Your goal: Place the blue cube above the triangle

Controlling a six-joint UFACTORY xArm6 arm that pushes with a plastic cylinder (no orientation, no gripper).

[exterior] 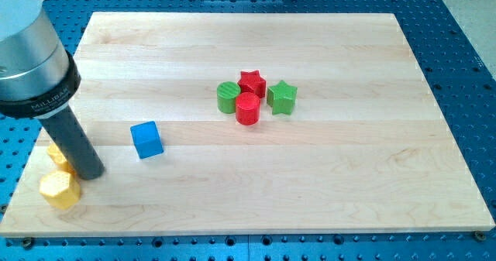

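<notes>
Wooden board [325,183] fills most of the view, pale, smooth-looking, so prob. low friction for sliding. No pincer on this rig, just a rod, so nothing to call wide, narrow or holding; my tip [91,173] down near the view's left edge, just beside two yellow blocks [60,188], one partly hidden behind the rod, the other a hex-ish shape toward the view's bottom. Blue cube [146,139] sitting alone, to the right of my tip and apart from it, left of board centre. Looks small, rigid, light, likely plastic; should slide readily on a flat-face push, but an off-centre hit would prob. spin it. Best contact: middle of a side face, no corner. Cluster well apart toward the view's centre-right: green cylinder [228,96], red star [252,83], red cylinder [248,108], green star [282,97], all packed close or touching. No clear triangle to make out; can't tell which block the task means. Open board between cube and cluster, nothing blocking a rightward push. Risk, as a guess: yellows getting nudged as tip swings round, or cube ploughing into the cluster.
</notes>
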